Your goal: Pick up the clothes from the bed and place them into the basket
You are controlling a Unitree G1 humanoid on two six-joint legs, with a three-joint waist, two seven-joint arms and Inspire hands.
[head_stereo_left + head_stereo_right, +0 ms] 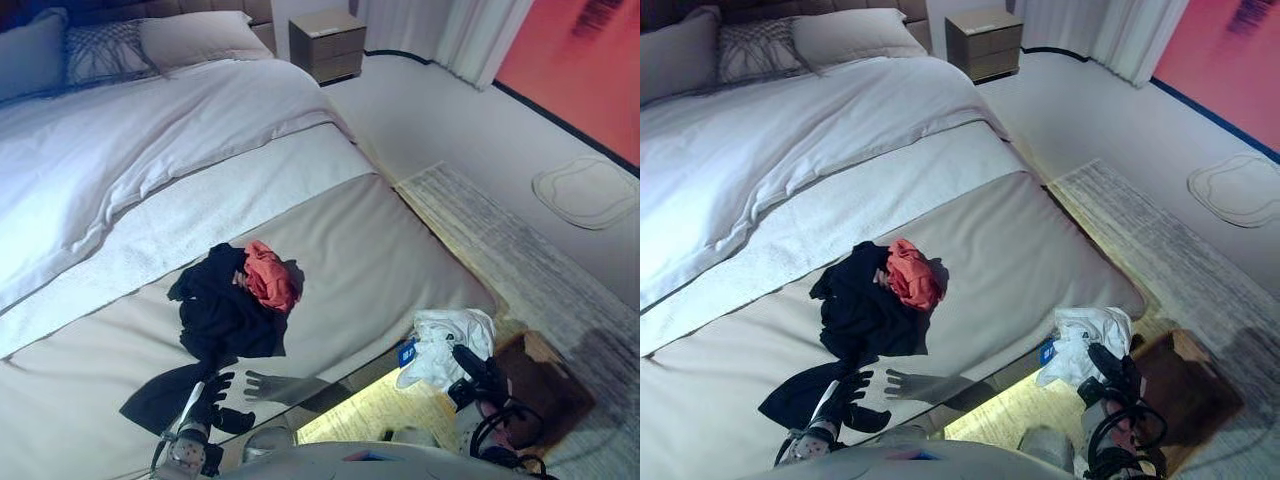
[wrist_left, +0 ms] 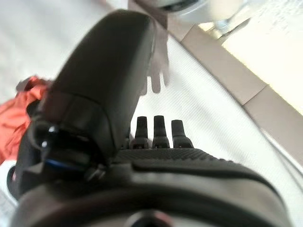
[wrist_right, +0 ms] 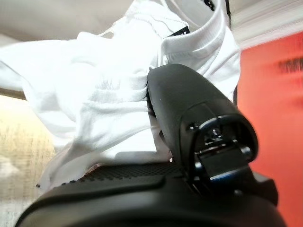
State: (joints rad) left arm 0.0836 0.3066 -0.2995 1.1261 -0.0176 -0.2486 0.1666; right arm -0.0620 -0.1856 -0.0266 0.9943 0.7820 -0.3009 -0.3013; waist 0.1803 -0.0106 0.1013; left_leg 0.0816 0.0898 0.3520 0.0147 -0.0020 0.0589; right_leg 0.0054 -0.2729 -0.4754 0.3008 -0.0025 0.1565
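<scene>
The right hand (image 1: 1110, 372) is hanging off the foot edge of the bed (image 1: 400, 240), over the floor, and is clutching a white garment (image 1: 445, 345); in its wrist view the thumb is pressing into the bunched white cloth (image 3: 109, 90), fingers curled on it. Just beside that hand, toward the rug (image 1: 520, 260), a brown basket (image 1: 545, 385) is standing on the floor, and the white garment is hanging near its rim rather than lying inside it. The left hand (image 1: 212, 392) is resting at the foot edge of the bed with its fingers (image 2: 160, 130) straight and spread, holding nothing, lying against a dark cloth (image 1: 165, 395) spread flat there. Slightly further in from that edge, a heap of black clothes (image 1: 222, 310) is sitting on the beige bed cover, with an orange-red garment (image 1: 268, 277) crumpled on its far side. Pillows (image 1: 195, 38) are lying at the head of the bed, and a bedside cabinet (image 1: 327, 43) is standing beyond the bed's far corner.
</scene>
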